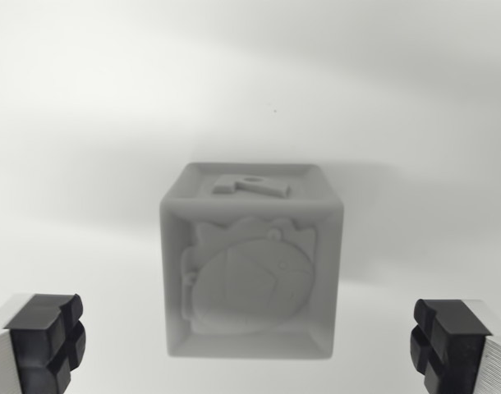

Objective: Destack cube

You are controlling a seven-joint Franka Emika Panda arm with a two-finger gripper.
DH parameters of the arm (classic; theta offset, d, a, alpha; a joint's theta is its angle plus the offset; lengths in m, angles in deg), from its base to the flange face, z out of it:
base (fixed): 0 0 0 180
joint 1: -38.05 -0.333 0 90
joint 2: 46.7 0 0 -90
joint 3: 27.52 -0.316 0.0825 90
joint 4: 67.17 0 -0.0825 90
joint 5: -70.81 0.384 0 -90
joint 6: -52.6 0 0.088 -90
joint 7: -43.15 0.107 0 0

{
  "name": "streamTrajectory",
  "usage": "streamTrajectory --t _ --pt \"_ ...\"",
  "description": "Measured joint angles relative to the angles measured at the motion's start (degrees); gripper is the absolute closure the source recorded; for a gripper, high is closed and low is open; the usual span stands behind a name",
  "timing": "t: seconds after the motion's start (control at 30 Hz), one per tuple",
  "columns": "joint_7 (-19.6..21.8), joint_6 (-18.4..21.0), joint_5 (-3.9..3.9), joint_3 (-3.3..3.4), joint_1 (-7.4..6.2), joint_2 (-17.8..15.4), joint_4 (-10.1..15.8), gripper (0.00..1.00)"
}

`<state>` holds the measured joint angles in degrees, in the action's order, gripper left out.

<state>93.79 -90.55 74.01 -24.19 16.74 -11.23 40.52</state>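
Seen from the wrist: one pale grey cube [252, 261] at the middle of the view, resting on a plain white table [86, 131]. No long axis to speak of — equal on every side visible. Sits square to the camera, one broad face turned straight toward it, the top face foreshortened and tilting away toward the upper edge of the view. Edges upright, no lean. Front face framed by a raised border, and inside it an embossed relief: a rounded, segmented shape with a jagged, crown-like outline above it; exact subject too soft to make out. Top face also framed, carrying a smaller raised figure with a small round hole or dimple near its centre. Whole block the same matte grey, slightly blurred. Soft shadow spread on the table behind and to the wrist view's right of the block.

Hand [252, 349] spread wide and holding nothing — black ribbed fingertips [47, 341] in the bottom corners of the view, one on each side, both well clear of the cube's sides, which lies between and beyond them.
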Motion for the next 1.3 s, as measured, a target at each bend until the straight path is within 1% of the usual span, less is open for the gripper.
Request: streamTrajectory --t 0.3,0.7,1.03,1.3 --pt "0.1 3.5 -0.2 0.28 -0.21 -3.9 0.4 0.0" --pt "0.4 8.5 -0.61 0.47 -0.3 -9.0 0.4 0.0" --pt "0.7 13.6 -1.04 0.53 -0.32 -13.0 -0.7 0.0" --pt "0.9 17.2 -1.26 0.55 -0.32 -15.2 -2.1 0.0"
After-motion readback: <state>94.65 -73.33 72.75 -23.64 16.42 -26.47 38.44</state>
